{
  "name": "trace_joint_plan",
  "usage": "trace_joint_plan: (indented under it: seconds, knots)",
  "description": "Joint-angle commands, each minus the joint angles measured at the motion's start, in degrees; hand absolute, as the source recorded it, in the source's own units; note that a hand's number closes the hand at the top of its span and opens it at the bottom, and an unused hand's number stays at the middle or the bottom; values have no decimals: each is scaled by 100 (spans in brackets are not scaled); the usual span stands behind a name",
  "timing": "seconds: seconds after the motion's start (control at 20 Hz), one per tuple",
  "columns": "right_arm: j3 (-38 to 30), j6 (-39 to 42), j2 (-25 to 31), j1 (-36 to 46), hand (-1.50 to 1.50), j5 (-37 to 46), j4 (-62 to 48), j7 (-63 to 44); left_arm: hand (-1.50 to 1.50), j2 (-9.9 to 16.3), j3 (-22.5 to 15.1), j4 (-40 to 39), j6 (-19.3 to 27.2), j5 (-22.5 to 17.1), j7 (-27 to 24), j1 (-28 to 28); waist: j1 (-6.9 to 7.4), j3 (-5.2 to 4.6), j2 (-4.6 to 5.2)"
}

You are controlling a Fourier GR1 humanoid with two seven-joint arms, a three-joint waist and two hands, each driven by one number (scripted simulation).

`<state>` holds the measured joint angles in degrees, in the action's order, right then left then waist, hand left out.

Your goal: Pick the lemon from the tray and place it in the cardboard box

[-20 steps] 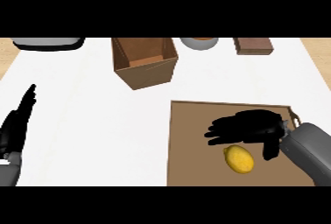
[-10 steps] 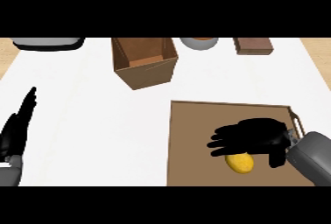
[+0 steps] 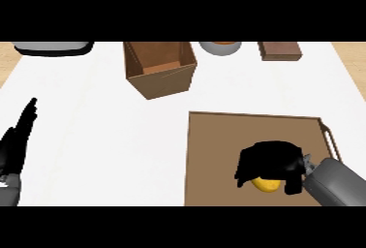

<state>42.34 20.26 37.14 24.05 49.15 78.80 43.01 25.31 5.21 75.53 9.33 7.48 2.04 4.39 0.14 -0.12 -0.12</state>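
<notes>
Head view. Tray: brown, on white surface. Lemon: near tray's front edge, mostly covered. Right hand: lowered onto lemon since a second ago, fingers curling round it; grasp likely closing, lift not yet begun. Cardboard box: open, well beyond tray's far left corner. Left hand: far left of tray, fingers straight, resting.

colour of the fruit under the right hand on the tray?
Yellow: the small round lemon peeks out beneath the black right hand, on the brown tray. Head view.
</notes>
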Motion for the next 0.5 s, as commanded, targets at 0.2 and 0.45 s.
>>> trace_joint_plan:
  seconds: [0.2, 0.45]
  knots:
    - [-561, -748, -730, -89, 150, 348, -524, 391, 0, -183, 19, 109, -56, 125, 165, 88, 17, 14, 18]
    - [-2036, -694, -1142, -628, 150, -153, -919, -2705, 0, -33, 185, 42, 93, 111, 211, -107, -424, 4, -77]
